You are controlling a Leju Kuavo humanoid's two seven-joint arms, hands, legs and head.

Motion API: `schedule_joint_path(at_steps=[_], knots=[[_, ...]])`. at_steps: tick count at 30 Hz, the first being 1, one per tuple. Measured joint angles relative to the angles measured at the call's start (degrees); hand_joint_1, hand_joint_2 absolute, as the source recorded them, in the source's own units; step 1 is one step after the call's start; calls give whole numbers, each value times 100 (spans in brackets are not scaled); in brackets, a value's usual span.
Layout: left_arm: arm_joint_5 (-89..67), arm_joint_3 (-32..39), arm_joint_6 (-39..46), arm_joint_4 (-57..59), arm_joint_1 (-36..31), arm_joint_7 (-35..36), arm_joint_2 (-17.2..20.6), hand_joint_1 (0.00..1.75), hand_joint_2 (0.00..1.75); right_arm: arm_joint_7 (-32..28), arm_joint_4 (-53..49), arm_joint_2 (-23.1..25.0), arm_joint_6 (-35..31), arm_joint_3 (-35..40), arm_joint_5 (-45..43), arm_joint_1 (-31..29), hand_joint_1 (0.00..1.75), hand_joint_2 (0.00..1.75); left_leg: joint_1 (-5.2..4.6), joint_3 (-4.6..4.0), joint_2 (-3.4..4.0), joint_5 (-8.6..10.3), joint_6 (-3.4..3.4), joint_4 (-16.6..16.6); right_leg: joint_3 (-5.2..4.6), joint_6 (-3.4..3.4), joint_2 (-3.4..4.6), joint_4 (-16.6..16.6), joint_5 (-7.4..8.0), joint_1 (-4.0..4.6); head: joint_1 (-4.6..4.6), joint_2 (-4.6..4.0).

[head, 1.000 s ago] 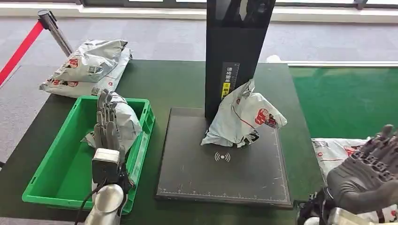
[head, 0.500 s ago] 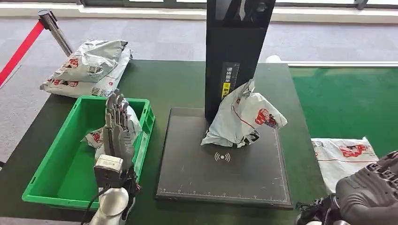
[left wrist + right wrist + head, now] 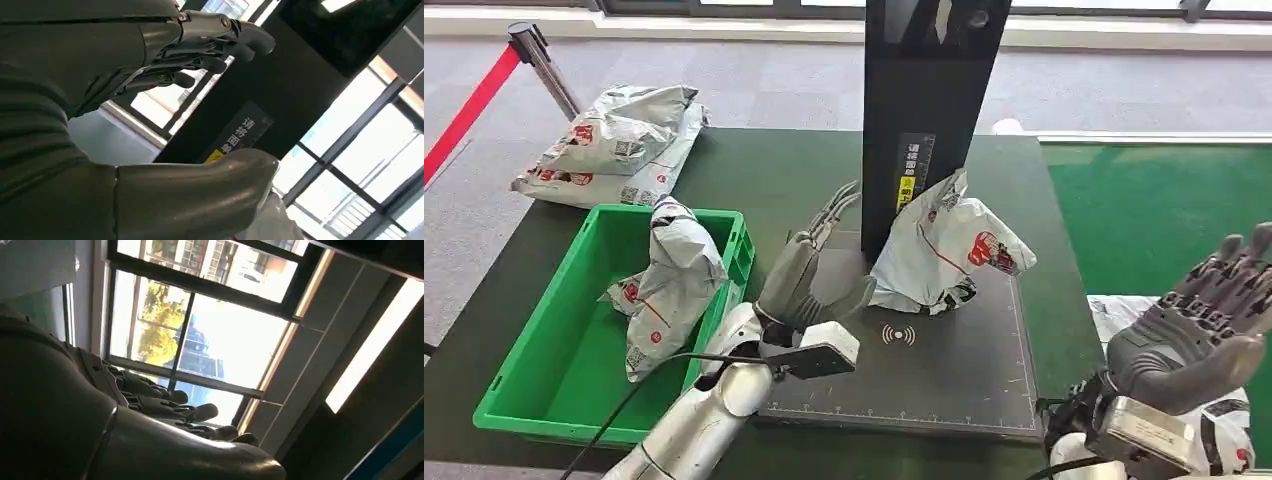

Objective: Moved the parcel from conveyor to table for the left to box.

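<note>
Parcel [image 3: 946,248] on the black scanner plate [image 3: 904,375] leaned against the dark post [image 3: 924,110] at centre frame. Going left to right, we saw two more bags stacked [image 3: 609,145] at upper left, then a green bin [image 3: 554,380] at lower left with a crumpled bag [image 3: 669,280] inside. Our left hand [image 3: 809,275] hovered over the plate just left of the parcel, fingers spread wide, holding nothing. At lower right our right hand [image 3: 1199,335] was raised, fingers apart and empty, above another bag [image 3: 1124,315].
</note>
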Motion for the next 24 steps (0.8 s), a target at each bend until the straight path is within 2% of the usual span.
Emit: schedule_joint_path(at_steps=[7, 18, 24], knots=[[-690, -361, 171, 1019, -541, 294, -179, 0, 175, -20, 232, -33, 186, 142, 177, -168, 0, 0, 0, -4, 1, 0, 0, 1, -3, 0, 1, 0, 0, -1, 2, 0], [-729, -475, 195, 1483, -725, 307, -256, 0, 175, 9, 363, -55, 188, 217, 194, -234, 0, 0, 0, -5, 0, 0, 0, 1, -3, 0, 0, 1, 0, 0, 2, 0], [-1664, -689, 524, 2002, -1033, 666, -370, 0, 175, 81, 370, -59, 370, 260, 343, -271, 0, 0, 0, -5, -1, 0, 0, 3, -2, 0, -1, 0, 0, -1, 2, 0]])
